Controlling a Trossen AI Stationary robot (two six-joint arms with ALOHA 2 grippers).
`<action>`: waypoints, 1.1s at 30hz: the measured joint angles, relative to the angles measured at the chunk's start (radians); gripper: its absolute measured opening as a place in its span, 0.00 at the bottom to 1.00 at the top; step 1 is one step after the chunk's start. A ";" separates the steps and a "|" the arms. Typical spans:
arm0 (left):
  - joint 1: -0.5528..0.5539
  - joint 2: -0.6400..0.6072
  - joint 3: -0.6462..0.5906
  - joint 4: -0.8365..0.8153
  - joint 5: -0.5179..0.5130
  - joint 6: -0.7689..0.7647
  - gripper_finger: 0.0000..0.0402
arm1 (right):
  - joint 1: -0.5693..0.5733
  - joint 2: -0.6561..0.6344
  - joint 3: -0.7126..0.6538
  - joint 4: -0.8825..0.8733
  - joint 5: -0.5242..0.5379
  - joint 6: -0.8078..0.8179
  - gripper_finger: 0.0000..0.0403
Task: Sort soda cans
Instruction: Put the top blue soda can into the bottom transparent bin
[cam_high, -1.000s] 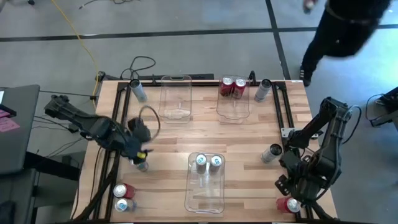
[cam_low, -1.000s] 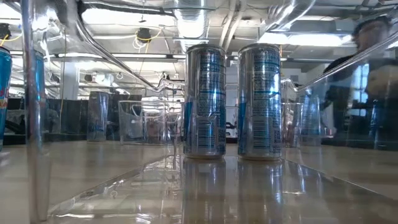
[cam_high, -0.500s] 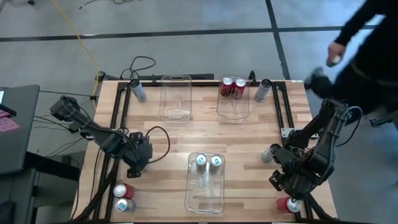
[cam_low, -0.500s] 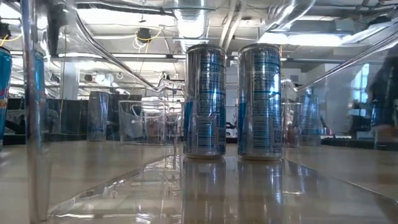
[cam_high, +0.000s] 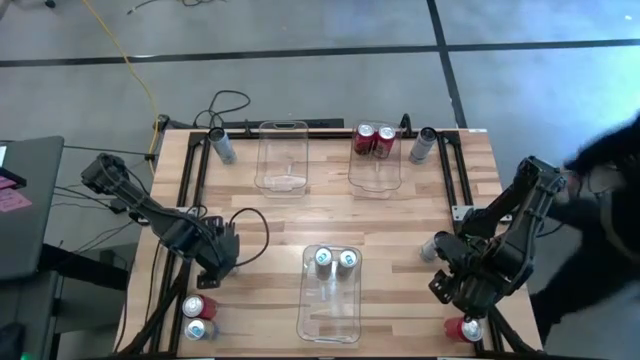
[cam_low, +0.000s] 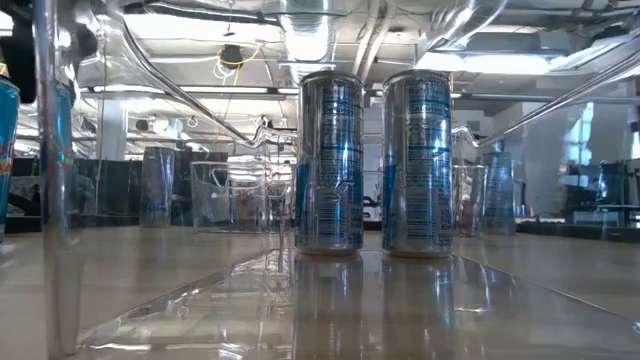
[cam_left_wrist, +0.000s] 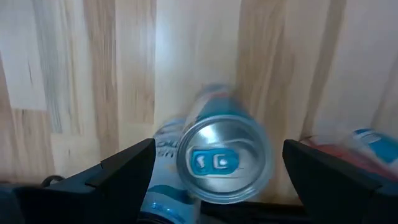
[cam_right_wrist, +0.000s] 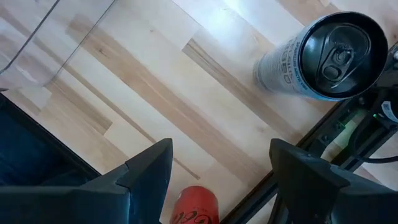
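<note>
Standing upright between the left gripper's (cam_left_wrist: 214, 163) spread fingers (cam_left_wrist: 127, 168) is a pale blue can (cam_left_wrist: 222, 160), seemingly untouched on either side, with open bare wood beyond it and a red can (cam_high: 200, 306) and a second pale blue can (cam_high: 197, 329) standing just beside, close to the table's (cam_high: 280, 220) near-left edge. The right gripper (cam_right_wrist: 219, 167) is hovering released and empty, a dark-topped grey can (cam_right_wrist: 326, 57) standing ahead of its fingers (cam_right_wrist: 146, 171) beside the black rail (cam_right_wrist: 323, 152), and a red can (cam_right_wrist: 193, 204) sitting just below them. Two pale blue cans (cam_high: 334, 261) are standing in the near bin (cam_high: 330, 318); two red cans (cam_high: 375, 138) are sitting in a far bin (cam_high: 376, 176), and a third bin (cam_high: 282, 160) beside it is holding none.
</note>
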 joint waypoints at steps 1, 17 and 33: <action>0.000 0.000 -0.015 -0.001 -0.001 0.001 0.86 | 0.000 0.000 0.000 0.000 0.000 0.000 0.71; 0.010 0.000 -0.065 0.032 -0.007 0.049 0.63 | -0.006 0.000 0.000 0.000 0.019 0.001 0.71; 0.195 0.001 0.179 0.054 -0.048 0.273 0.58 | -0.006 0.000 0.000 -0.020 0.080 -0.016 0.71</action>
